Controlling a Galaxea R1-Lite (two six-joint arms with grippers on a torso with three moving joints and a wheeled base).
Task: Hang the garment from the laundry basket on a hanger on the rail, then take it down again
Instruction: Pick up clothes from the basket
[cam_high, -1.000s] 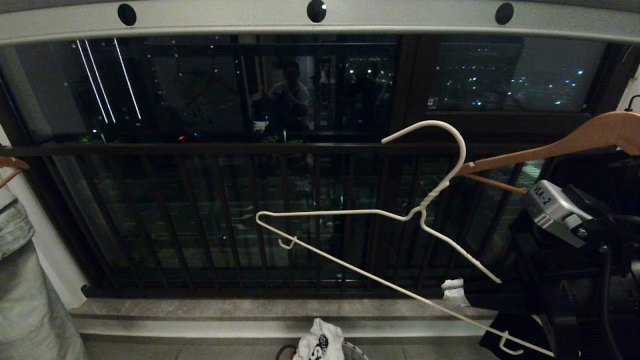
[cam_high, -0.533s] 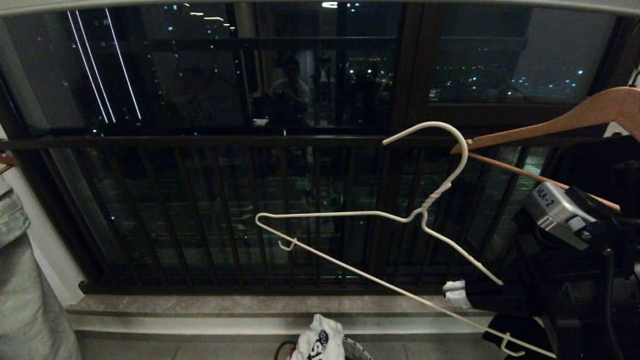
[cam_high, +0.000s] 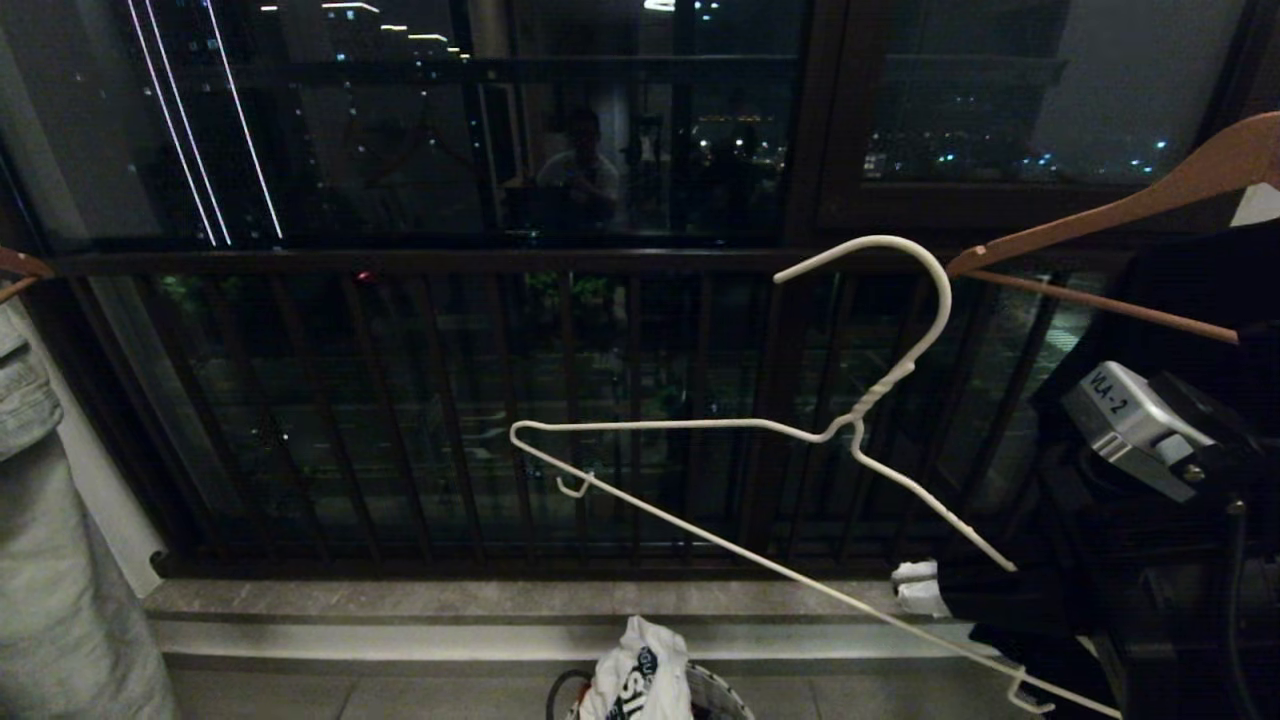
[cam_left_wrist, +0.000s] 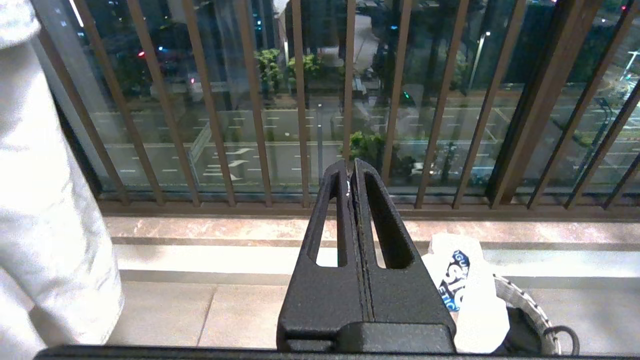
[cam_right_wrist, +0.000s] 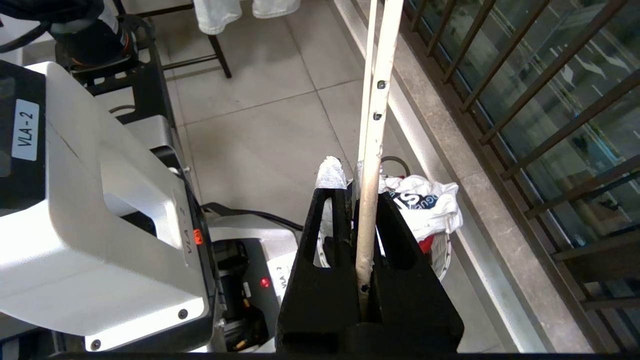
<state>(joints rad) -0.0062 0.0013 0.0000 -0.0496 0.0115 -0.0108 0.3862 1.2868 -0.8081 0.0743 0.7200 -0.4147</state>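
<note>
The dark balcony railing (cam_high: 420, 400) with its vertical bars filled most of the head view, and the clothes rail was now out of view. At the left edge a pale hanging cloth (cam_high: 50, 560) was cut off, and at the right edge a brown wooden hanger (cam_high: 1120, 215) was only partly visible. The white wire hanger (cam_high: 700, 424) stood tilted in front of the bars, its lower end partly hidden by the dark right arm. The right gripper (cam_right_wrist: 356, 192) had its fingers pinched on one wire arm of this hanger. The left gripper (cam_left_wrist: 351, 172) was low and empty, its fingers pressed together. The laundry basket (cam_high: 725, 695) stood on the floor by the sill, cut by the frame edge, with the garment (cam_high: 635, 680) crumpled inside; its print was only partly readable.
</note>
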